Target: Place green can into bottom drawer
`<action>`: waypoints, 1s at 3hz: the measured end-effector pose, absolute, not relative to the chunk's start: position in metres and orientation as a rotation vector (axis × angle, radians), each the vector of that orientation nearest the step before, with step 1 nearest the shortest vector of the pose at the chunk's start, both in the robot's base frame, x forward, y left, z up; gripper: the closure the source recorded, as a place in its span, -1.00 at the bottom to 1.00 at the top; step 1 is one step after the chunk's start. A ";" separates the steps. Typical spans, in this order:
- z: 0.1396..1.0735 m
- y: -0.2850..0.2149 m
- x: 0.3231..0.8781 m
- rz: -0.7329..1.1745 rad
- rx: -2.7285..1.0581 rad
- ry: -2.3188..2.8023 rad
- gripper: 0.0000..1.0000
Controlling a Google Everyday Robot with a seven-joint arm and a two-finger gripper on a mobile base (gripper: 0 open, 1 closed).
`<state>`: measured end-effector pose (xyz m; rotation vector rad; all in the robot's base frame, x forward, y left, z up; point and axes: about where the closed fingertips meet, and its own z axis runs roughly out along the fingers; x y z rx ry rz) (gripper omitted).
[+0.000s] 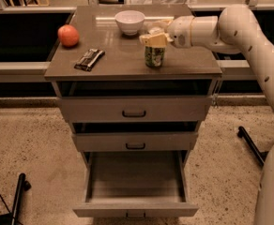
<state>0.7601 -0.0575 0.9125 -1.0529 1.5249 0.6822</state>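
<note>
The green can [154, 56] stands upright on the cabinet top [118, 62], right of centre and near the front edge. My gripper [154, 38] reaches in from the right on the white arm [249, 36]. It sits right at the can's top and hides the lid. The can still rests on the surface. The bottom drawer [134, 210] is pulled out wide below, and its shallow tray shows nothing inside.
A white bowl [130, 21] stands behind the can. A red-orange fruit [68, 35] and a dark snack bar [89, 59] lie at the left. The two upper drawers [134, 109] are slightly ajar. Black legs stand on the floor at right [252, 145] and lower left [18, 197].
</note>
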 end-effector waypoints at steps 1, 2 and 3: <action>0.905 -0.053 0.755 0.726 -1.048 1.525 0.44; 0.909 -0.053 0.755 0.726 -1.048 1.525 0.92; 0.939 -0.058 0.720 0.706 -1.073 1.444 1.00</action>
